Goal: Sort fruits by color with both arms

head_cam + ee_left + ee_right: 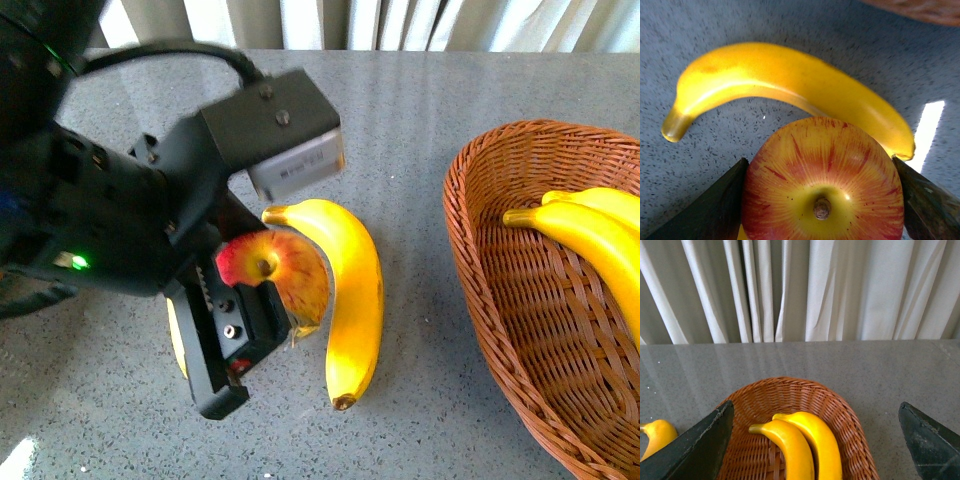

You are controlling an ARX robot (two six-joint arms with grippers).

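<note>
The round red apple (822,185), streaked with yellow and with its brown stem up, sits between the black fingers of the left gripper (819,161). In the left wrist view both fingers press its flanks, so the grip looks clenched on it. Whether it is off the grey speckled tabletop (450,100) I cannot tell. Just beside it, touching or nearly so, lies a long curved glossy yellow banana (355,290), loose on the table.

Further right stands the brown woven wicker basket (500,300), which holds two more yellow bananas (590,240), side by side. The right gripper (816,406) hangs above that basket with its jaws spread wide and nothing between them.

By my reading the yellow sorting is partly done: two bananas are in, at least one is still outside. The red sorting is only starting, with this apple in hand and not yet placed.

Much is hidden. The left arm covers most of the table's left side in the front view, so no second apple and no place for red fruit shows. A yellow sliver (177,340) peeks out behind the gripper, and I cannot tell what it is. The basket's right side is cut off.
</note>
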